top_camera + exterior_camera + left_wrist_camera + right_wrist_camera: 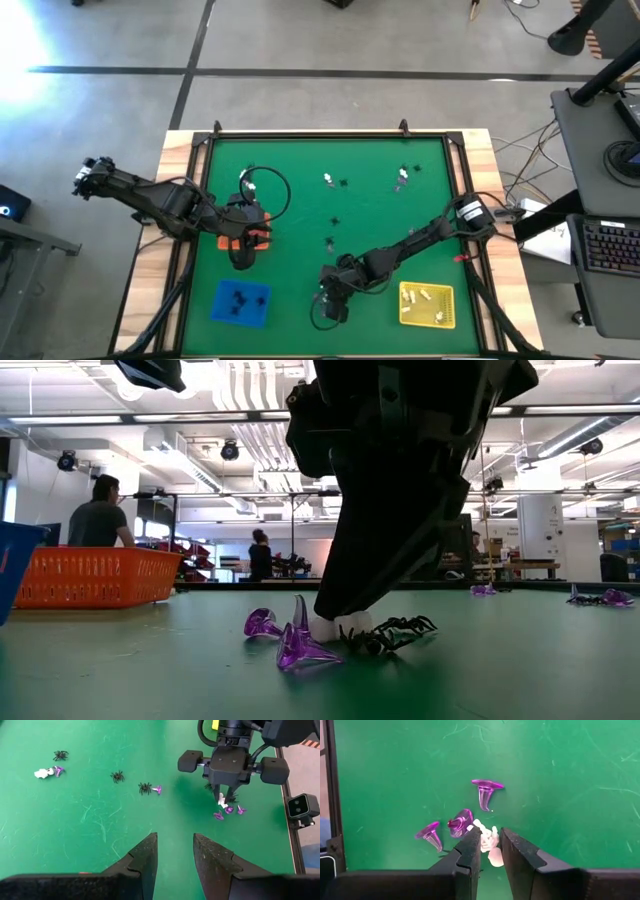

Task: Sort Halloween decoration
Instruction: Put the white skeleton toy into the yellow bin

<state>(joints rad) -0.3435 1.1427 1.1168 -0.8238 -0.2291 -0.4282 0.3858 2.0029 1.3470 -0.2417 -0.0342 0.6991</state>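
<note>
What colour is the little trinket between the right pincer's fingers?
White trinket, clearest in the right wrist view.

A green mat covers the bench, framed by a black rail and pale wood borders. On it sit three trays: an orange tray midway up the left side, and toward the near edge a blue tray nearer the left corner and a yellow tray toward the right corner. Beyond the bench, two people stand in the workshop, backs turned. A keyboard rests on a dark desk off the right edge.
</note>
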